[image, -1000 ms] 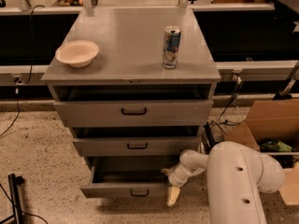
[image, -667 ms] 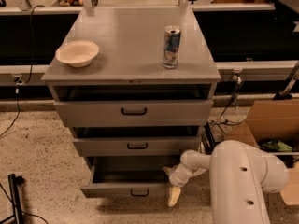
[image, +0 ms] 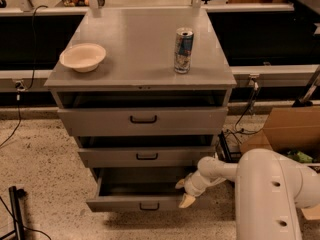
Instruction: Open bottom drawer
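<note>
Already the bottom drawer (image: 131,202) stands pulled out toward the near side, well proud of the two drawers above it, its grey inside showing, so the opening looks largely done. What is left, at most, is a little more pull. The tool (image: 183,192) sits at the drawer's right front corner, low on the desk (image: 140,64), and it is apart, not clamped there.

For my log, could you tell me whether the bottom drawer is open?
Open: the bottom drawer juts out, inside showing; gripper at its right front corner.
</note>
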`<action>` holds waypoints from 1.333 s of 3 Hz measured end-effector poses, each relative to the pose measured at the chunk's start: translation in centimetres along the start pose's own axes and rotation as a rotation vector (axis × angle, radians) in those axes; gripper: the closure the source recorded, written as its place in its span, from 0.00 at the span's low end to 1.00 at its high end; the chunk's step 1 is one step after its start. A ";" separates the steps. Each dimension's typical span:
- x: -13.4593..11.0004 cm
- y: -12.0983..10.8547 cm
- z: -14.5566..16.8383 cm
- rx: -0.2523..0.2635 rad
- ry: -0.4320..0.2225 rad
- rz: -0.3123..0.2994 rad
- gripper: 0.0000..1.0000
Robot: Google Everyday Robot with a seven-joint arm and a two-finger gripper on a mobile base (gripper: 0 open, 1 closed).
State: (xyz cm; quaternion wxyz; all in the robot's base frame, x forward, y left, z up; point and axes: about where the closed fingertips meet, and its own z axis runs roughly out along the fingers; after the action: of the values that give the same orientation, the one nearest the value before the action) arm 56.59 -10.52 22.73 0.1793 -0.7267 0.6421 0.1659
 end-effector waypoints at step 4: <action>2.3 -4.8 -1.5 0.025 -0.011 0.073 0.90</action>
State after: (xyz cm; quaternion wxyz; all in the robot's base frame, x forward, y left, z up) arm 61.60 -12.71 23.23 0.1857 -0.6995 0.6693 0.1681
